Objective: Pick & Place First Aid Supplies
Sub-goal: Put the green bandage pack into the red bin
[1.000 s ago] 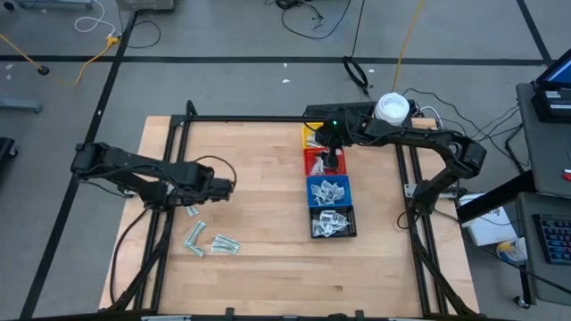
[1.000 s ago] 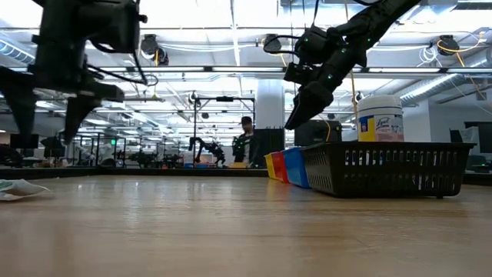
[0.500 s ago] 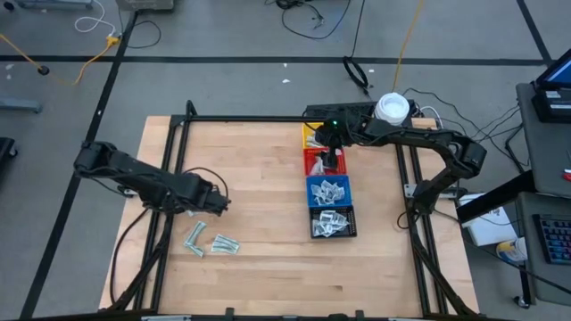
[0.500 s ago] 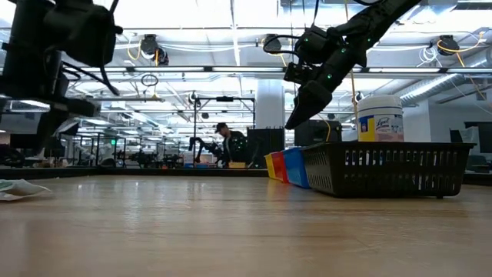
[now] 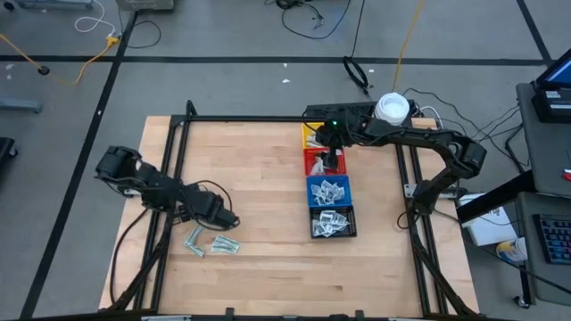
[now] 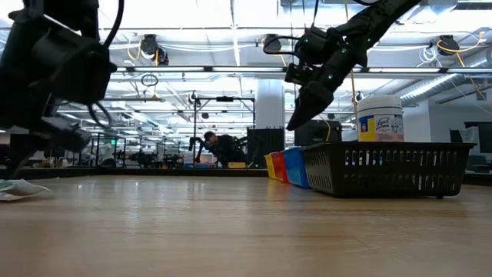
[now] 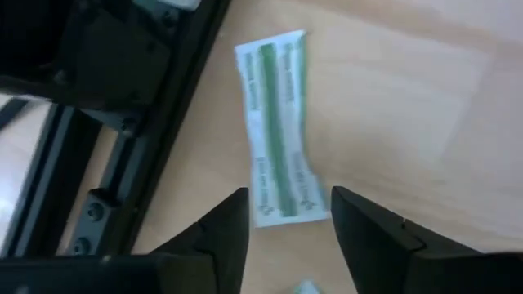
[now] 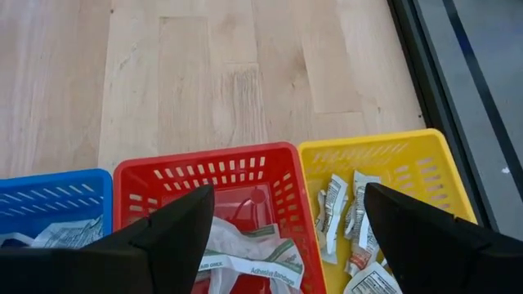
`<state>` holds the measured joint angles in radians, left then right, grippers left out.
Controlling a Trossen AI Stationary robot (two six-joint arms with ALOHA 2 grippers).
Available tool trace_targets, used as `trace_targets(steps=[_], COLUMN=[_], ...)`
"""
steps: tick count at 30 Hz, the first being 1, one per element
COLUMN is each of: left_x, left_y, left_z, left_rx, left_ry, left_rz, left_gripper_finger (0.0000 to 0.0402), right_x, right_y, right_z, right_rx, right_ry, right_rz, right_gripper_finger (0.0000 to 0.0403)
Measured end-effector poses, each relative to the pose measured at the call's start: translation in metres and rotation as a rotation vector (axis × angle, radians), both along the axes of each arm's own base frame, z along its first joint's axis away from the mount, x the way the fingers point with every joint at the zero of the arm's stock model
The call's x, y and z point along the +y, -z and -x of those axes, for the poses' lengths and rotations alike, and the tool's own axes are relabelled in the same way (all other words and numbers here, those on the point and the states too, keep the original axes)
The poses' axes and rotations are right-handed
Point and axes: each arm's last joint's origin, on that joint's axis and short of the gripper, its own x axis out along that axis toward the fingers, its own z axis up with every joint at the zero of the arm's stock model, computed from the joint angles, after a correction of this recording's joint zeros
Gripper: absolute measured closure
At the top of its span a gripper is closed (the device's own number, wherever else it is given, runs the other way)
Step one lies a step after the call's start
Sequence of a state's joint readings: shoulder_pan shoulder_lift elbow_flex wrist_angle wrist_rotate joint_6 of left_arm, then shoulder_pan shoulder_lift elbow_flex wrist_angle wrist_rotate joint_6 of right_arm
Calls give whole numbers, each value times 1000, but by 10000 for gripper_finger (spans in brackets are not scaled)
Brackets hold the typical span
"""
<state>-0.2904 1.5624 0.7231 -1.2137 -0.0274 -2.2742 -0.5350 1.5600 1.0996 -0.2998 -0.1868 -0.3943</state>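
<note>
A long pale green wrapper [image 7: 278, 129] lies flat on the wooden desk [image 5: 259, 160] beside its black frame rail [image 7: 155, 106], its long axis running lengthwise away from the left tool [image 7: 286, 224], whose fingers straddle the wrapper's near end, parted and grasping nothing. The right tool [image 8: 282, 224] hangs released over the red bin [image 8: 204, 175]

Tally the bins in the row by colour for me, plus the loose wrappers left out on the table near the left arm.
Yellow bin: 1
Red bin: 1
Blue bin: 1
Black bin: 1
Loose green-striped wrappers visible on the table: about 4, though the left arm may hide more
Total: about 8
</note>
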Motion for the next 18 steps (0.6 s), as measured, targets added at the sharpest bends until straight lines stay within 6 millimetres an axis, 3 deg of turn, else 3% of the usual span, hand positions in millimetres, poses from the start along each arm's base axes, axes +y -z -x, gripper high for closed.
trace_targets(steps=[5, 14, 18], left_x=[-5, -6, -6], left_y=[9, 28, 35], left_z=[0, -1, 2], left_rx=[58, 84, 80], left_ry=[9, 42, 54], left_rz=[-4, -34, -48], left_gripper_finger=[238, 231, 256], right_x=[1, 2, 3], right_y=[2, 3, 4], right_z=[2, 4, 4], right_rx=[32, 50, 62], right_ry=[-8, -9, -9], right_rz=[-12, -22, -30], right_gripper_finger=[94, 94, 94])
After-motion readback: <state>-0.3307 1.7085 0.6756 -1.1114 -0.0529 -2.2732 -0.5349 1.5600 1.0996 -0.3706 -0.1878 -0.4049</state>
